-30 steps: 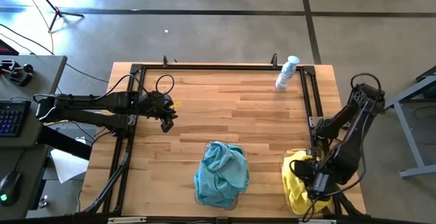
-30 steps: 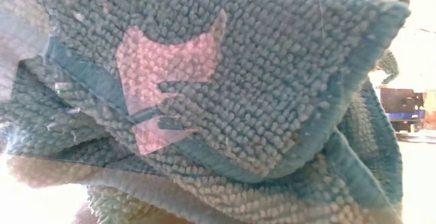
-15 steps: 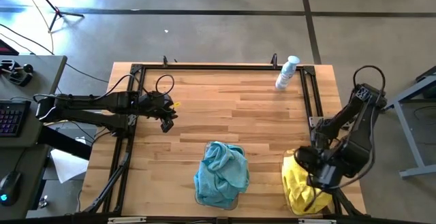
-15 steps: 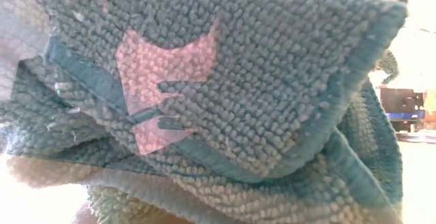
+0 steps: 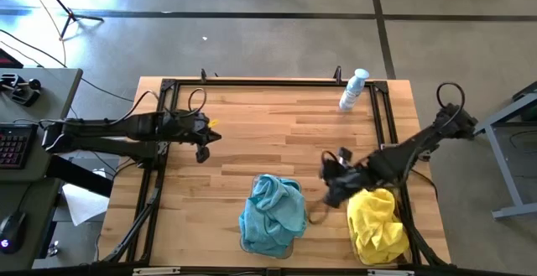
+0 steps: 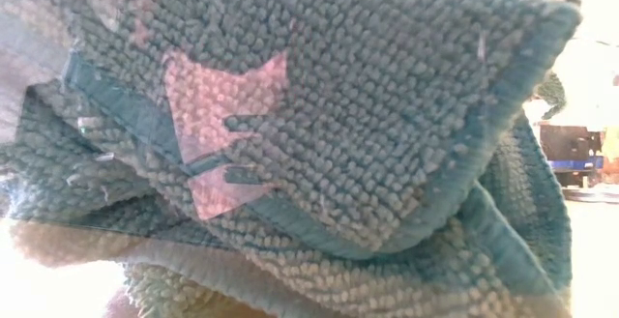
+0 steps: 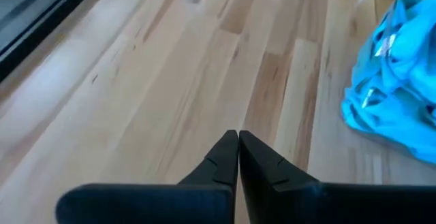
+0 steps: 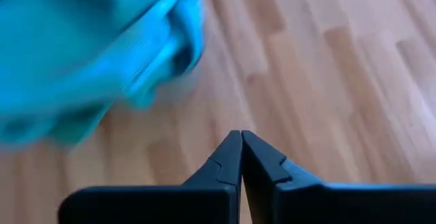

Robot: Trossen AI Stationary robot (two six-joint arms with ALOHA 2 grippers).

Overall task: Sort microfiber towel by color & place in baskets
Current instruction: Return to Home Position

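Note:
A heap of teal microfiber towel (image 5: 273, 217) lies near the table's front middle and fills the low view (image 6: 309, 144). The clear wall of its basket (image 7: 361, 108) shows in the left wrist view. A yellow heap of microfiber towel (image 5: 377, 224) lies at the front right; the rim of its clear basket shows at the heap's edges. My right gripper (image 5: 330, 175) hovers shut over bare wood between the two heaps, holding nothing (image 8: 241, 139). My left gripper (image 5: 202, 148) waits shut at the table's left side, over bare wood (image 7: 238, 139).
A white and blue spray bottle (image 5: 353, 90) stands at the far right corner. A dark metal frame (image 5: 268, 82) runs along the table's edges. Bare wood (image 5: 277, 133) spans the middle and far half of the table.
My right gripper has risen off the yellow heap at the front right and swung toward the table's left, ending over bare wood between the two heaps. The yellow heap stays where it was, now uncovered.

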